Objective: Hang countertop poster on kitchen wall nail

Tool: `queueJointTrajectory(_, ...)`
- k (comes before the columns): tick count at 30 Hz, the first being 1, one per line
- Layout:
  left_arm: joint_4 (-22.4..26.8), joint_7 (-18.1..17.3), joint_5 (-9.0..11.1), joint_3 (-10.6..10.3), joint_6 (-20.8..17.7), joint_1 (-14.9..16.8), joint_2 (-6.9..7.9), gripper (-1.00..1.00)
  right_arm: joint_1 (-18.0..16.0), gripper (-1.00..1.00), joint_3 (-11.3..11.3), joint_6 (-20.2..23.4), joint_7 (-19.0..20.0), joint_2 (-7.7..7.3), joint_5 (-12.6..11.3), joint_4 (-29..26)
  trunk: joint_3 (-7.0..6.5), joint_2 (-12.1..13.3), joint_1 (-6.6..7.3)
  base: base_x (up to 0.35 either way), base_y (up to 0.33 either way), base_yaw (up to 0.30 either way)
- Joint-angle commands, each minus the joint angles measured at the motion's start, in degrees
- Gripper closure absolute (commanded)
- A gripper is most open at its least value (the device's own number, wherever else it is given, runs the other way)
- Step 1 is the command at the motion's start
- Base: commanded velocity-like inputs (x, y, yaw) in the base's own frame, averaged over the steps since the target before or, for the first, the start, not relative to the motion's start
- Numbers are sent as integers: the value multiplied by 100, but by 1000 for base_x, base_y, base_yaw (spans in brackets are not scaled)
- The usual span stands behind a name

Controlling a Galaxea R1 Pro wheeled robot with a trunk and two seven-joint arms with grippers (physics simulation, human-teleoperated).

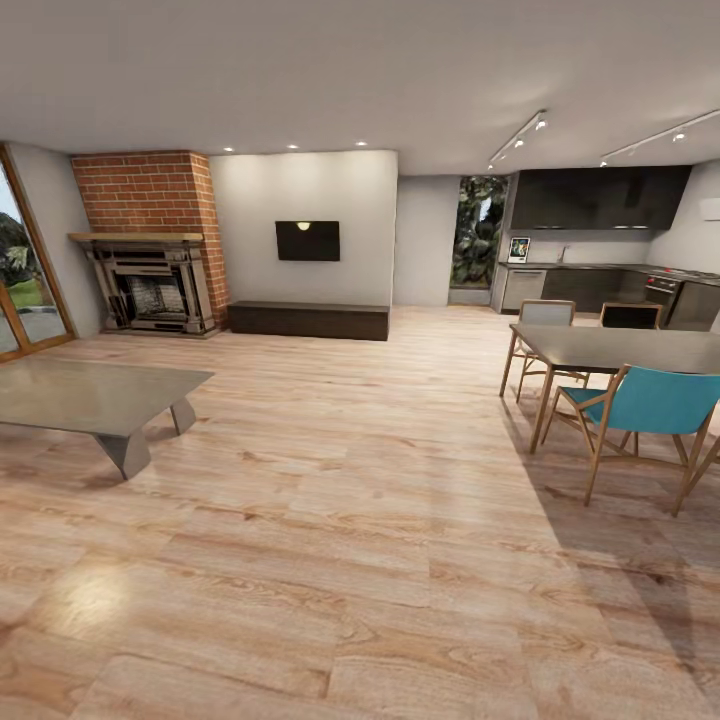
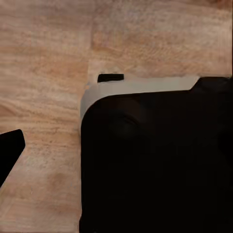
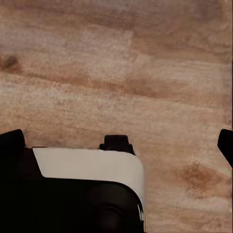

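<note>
Poster [image 1: 519,250], a small pale-bordered rectangle, stands propped on the kitchen desk [image 1: 600,267] at its end nearest the window, well beyond the dining table [image 1: 630,347] as I steer from afar. I judge it light, stiff and flat, its frame likely slick, so I plan to pinch a side edge of the frame rather than the face. Both wrist cameras look down on wooden floor [image 3: 121,73] and the robot's own dark body; whether either hand is wide or narrow I cannot tell.
</note>
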State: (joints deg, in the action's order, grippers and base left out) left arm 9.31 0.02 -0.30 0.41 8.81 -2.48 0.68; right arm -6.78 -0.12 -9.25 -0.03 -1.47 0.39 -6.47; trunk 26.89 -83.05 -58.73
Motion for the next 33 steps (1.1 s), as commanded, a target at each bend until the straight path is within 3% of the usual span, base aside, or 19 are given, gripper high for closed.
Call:
queueJointTrajectory(1,2391,-1,-6,3,39,-3,14,-100,-69,-100,0,-58,-2,-8,7,-1781,3,-3,0,0,0,0)
queueJointTrajectory(7,2695,1,-6,41,74,-7,42,-100,-82,-100,3,-87,-5,-89,8,-2029,3,-3,0,0,0,0)
queueJointTrajectory(16,2675,1,8,59,72,-7,46,-100,-53,-100,16,-87,-5,-99,14,-2009,3,-3,0,40,0,0)
queueJointTrajectory(20,2640,-10,12,59,77,-7,47,-100,-36,-100,4,-85,-5,-191,8,-1966,3,-3,0,283,0,0)
queueJointTrajectory(33,2638,-11,12,64,77,-7,47,-100,-34,-100,10,-86,-5,-189,5,-1964,3,-3,0,331,0,0)
